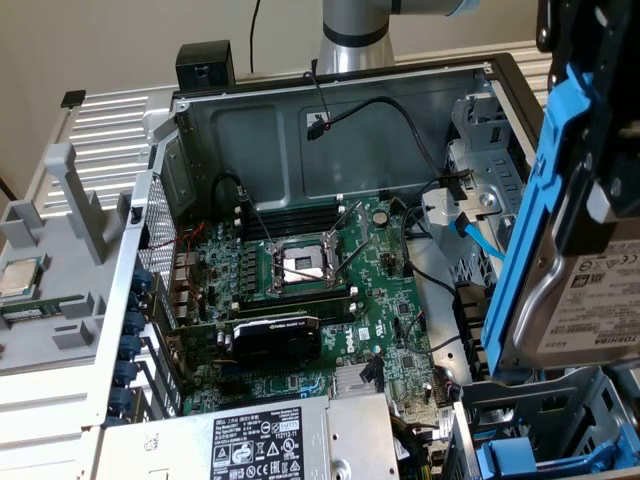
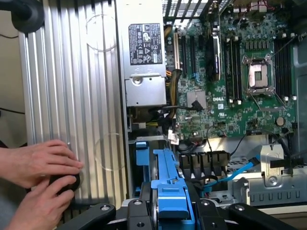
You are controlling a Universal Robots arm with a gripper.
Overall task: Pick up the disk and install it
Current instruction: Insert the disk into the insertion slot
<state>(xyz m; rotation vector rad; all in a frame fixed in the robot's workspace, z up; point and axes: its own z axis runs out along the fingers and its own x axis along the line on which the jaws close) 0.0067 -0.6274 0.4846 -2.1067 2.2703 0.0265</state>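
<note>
The gripper [image 2: 170,211] is squeezing the disk [image 1: 585,300] by its blue frame [image 2: 168,184]; the disk looks hard, smooth, maybe heavy, and could break if dropped

A pale ribbed metal top [image 1: 110,120] does the carrying here. The open case [image 1: 340,100] lies on it. On the exterior view's left, a grey bracket [image 1: 60,200] and a small square chip [image 1: 18,275] sit on it. A black box [image 1: 204,65] stands at its far end. A person's hand [image 2: 38,160] and a second hand [image 2: 41,203] rest on the ribs, over a small black object [image 2: 67,183].
</note>
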